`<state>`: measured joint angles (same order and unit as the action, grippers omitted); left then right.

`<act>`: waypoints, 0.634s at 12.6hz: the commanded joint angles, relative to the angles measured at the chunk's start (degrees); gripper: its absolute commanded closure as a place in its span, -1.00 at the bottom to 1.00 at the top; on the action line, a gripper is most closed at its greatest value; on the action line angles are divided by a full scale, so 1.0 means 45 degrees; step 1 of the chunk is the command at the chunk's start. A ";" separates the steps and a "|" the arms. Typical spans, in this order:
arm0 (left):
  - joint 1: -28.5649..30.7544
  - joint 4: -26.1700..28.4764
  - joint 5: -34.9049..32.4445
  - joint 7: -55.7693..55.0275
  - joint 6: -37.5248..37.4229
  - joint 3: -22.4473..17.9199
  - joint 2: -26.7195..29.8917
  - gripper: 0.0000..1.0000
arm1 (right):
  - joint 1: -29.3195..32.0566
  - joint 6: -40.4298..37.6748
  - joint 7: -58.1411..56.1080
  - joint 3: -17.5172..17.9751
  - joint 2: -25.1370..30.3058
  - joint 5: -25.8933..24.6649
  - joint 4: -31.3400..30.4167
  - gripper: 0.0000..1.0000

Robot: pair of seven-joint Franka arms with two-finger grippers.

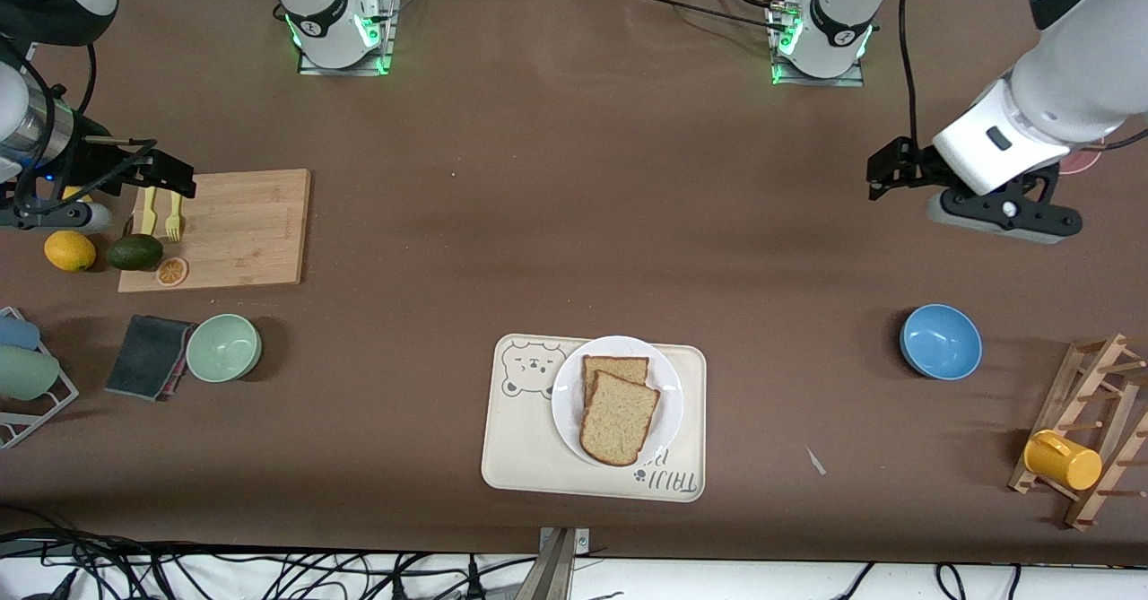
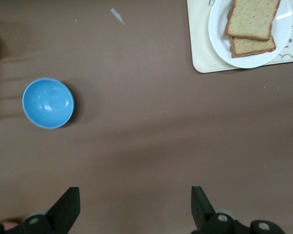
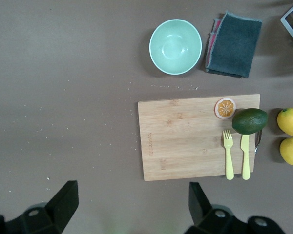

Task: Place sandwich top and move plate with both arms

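Brown matte covering is seen across the whole worktop [image 1: 556, 178], on which everything is laid out. Two white arms are held up at the frame's sides, the left one moving and the right one waiting: the left gripper [image 1: 883, 169] at the right edge of the front view, above bare worktop, and the right gripper [image 1: 170, 172] at the left edge, over the end of a bamboo cutting board [image 1: 238, 228]. In each wrist view the black fingers [image 2: 66, 207] are shown spread wide with nothing between them (the same holds for the right gripper's fingers [image 3: 63, 202]).

A cream tray [image 1: 520, 439] with a bear drawing is placed at lower centre of the front view. On it a white plate [image 1: 668, 403] is set, shifted toward the tray's right-hand part in that view. The sandwich top [image 1: 619, 416] is found on the plate, lying askew over a second slice [image 1: 617, 369] so that only the latter's upper strip is left uncovered.

A blue bowl [image 1: 940, 342] is seen at centre right, well apart from the tray. A green bowl [image 1: 223, 347] and a folded dark cloth [image 1: 148, 356] are placed just beside each other at lower left. On the board's left end a yellow fork and knife [image 1: 161, 213] are laid, with an avocado [image 1: 134, 252] and an orange slice [image 1: 171, 271] below them.
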<state>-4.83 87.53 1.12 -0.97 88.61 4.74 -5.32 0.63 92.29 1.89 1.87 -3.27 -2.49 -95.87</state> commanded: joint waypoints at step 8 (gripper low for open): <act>0.0585 0.2717 0.0123 0.0040 0.1833 0.0098 0.1494 -1.00 | 0.0075 -0.0158 -0.0030 0.0033 -0.0036 0.0203 0.0211 -1.00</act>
<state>-2.19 98.32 1.23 -0.92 95.96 5.19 -0.41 0.63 92.29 1.89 1.88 -3.27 -2.49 -95.87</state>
